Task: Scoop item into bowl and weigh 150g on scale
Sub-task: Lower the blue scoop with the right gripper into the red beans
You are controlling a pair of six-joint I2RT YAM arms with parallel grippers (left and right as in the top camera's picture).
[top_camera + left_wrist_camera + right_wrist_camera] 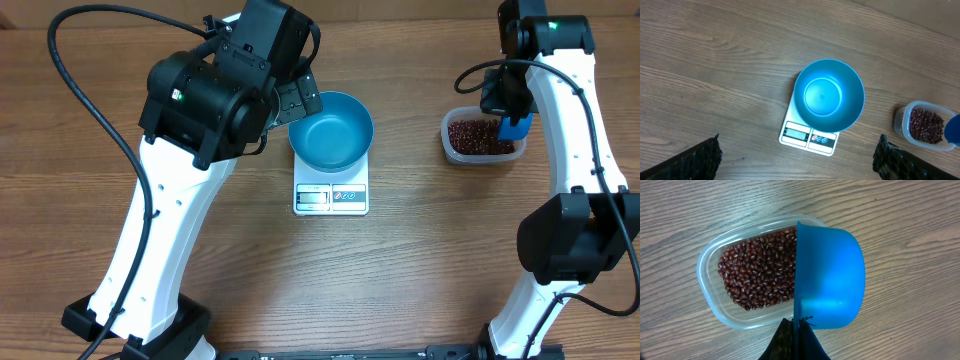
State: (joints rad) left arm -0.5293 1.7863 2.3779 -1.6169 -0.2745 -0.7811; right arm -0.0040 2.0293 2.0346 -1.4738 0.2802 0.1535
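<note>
A teal-blue bowl [331,130] [828,95] stands empty on the white scale [331,197] [807,136] at the table's middle. Dark red-brown beans, the item [481,137] [760,270] [925,125], fill a clear plastic tub [450,148] [710,295] to the right. My right gripper [799,325] is shut on the handle of a small blue scoop [830,277] [514,127], which hangs over the tub's right end. My left gripper [797,157] hovers high above the table with its fingers [700,160] wide apart and nothing between them, the scale just beyond it.
Bare wooden tabletop [420,280] surrounds the scale and tub. The left arm's dark body [225,85] rises just left of the bowl. The right arm's white link [575,110] stands just right of the tub.
</note>
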